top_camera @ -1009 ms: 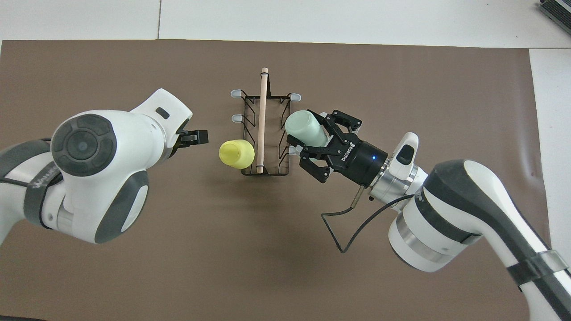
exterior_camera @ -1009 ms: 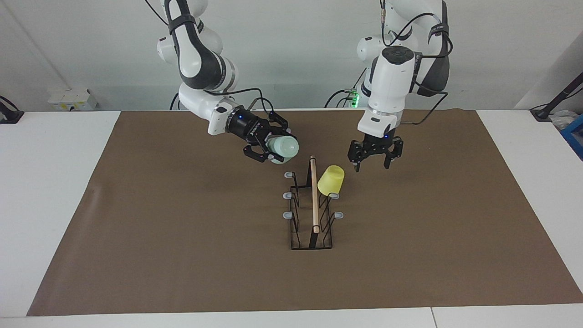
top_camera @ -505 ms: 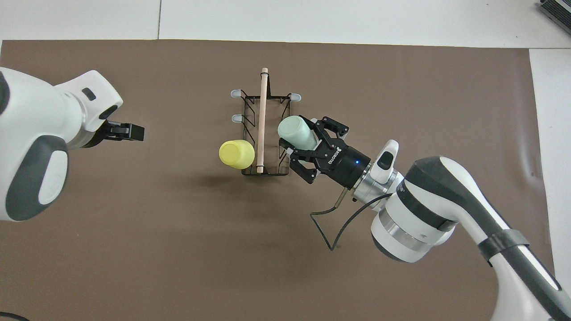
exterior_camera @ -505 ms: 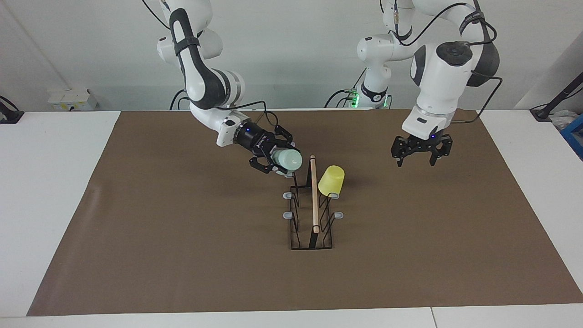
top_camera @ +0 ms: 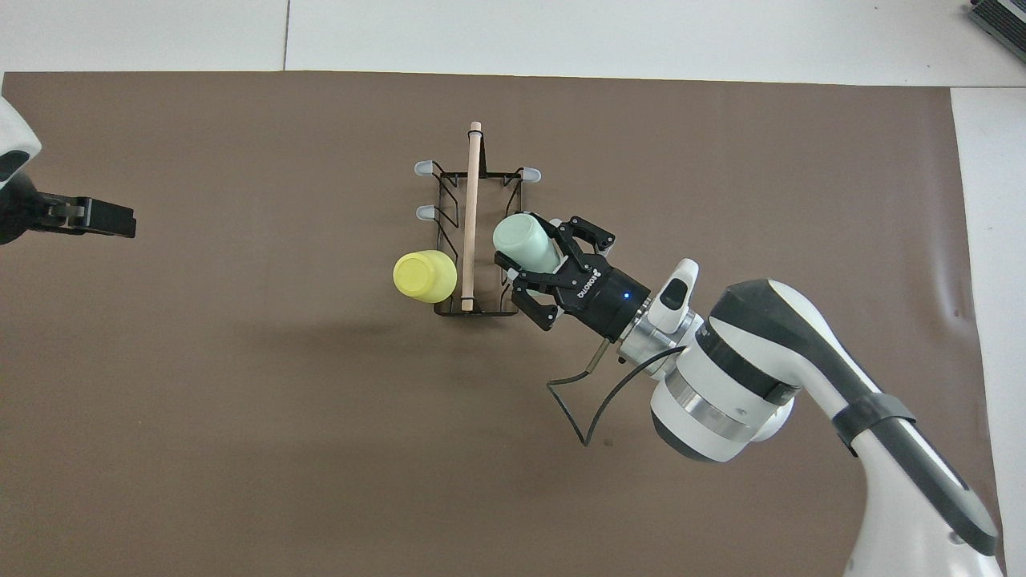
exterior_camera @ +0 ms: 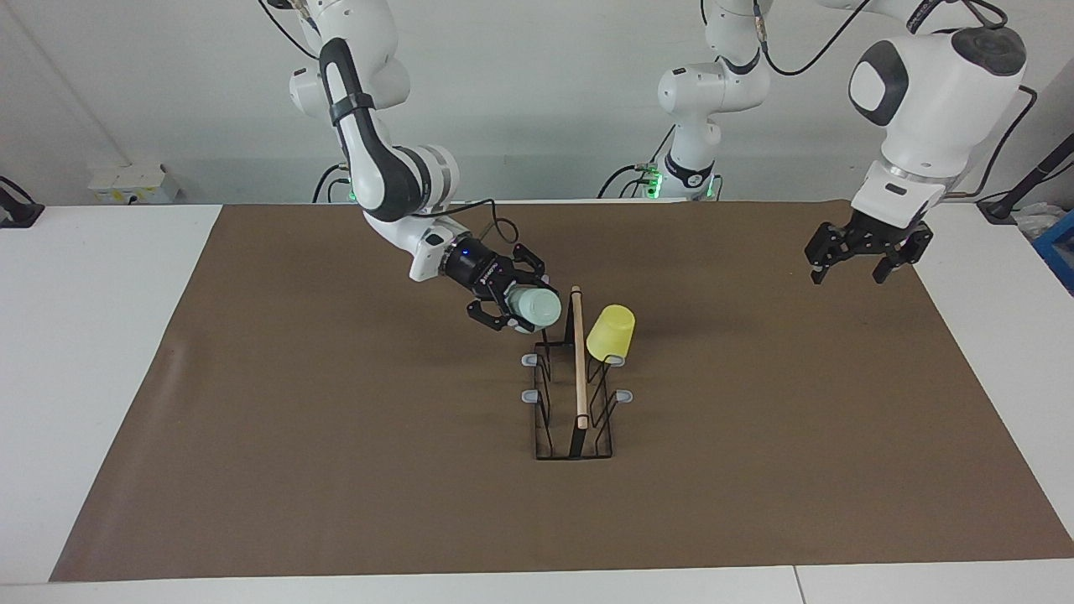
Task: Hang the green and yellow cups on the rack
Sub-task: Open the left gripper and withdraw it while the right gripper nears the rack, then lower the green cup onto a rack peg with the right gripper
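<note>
Withdrawn toward its end of the surface, left hand [exterior_camera: 861,262] hangs released; right hand [exterior_camera: 527,309] grasps green cup [exterior_camera: 537,308] over rack [exterior_camera: 574,394], beside hung yellow cup [exterior_camera: 610,330].

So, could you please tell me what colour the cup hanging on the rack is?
Bright yellow; the facing view shows it best.

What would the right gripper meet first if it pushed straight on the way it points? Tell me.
Probably the rack: the right gripper, shut on the green cup, points nearly level at its near-robot end; depth is uncertain.
</note>
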Controlling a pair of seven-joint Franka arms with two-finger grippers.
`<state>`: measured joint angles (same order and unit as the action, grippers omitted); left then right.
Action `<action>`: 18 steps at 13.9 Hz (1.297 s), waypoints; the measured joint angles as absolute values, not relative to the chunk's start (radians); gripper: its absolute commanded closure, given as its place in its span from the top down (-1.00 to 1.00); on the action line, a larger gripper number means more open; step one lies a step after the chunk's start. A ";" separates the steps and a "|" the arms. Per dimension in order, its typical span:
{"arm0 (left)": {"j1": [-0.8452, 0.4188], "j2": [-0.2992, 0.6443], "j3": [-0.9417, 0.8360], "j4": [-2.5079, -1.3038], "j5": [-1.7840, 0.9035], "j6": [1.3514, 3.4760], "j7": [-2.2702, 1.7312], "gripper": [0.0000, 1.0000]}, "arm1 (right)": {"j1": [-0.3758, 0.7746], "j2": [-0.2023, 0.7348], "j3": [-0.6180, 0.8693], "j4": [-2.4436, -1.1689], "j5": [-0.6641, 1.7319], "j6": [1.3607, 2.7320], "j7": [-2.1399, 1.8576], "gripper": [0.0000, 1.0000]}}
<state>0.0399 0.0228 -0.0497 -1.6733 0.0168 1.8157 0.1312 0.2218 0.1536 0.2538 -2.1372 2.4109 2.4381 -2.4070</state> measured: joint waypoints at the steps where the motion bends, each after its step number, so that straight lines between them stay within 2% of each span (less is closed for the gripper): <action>1: 0.013 0.024 -0.018 -1.641 0.011 1.784 0.150 1.00 | 0.222 0.154 0.254 -2.135 2.411 2.438 -2.407 -0.21; 4: -0.070 0.027 0.057 -1.570 0.010 1.689 0.164 1.00 | 0.222 0.155 0.254 -2.126 2.412 2.438 -2.407 -0.21; 8: -0.109 0.020 0.063 -1.510 0.010 1.603 0.165 1.00 | 0.237 0.158 0.254 -2.067 2.433 2.460 -2.407 -0.21; 13: -0.110 -0.016 0.065 -1.549 0.010 1.560 0.166 1.00 | 0.243 0.176 0.255 -2.063 2.457 2.457 -2.409 -0.21; 18: -0.108 -0.036 0.050 -1.590 0.010 1.560 0.166 1.00 | 0.244 0.227 0.256 -2.062 2.475 2.386 -2.453 -0.21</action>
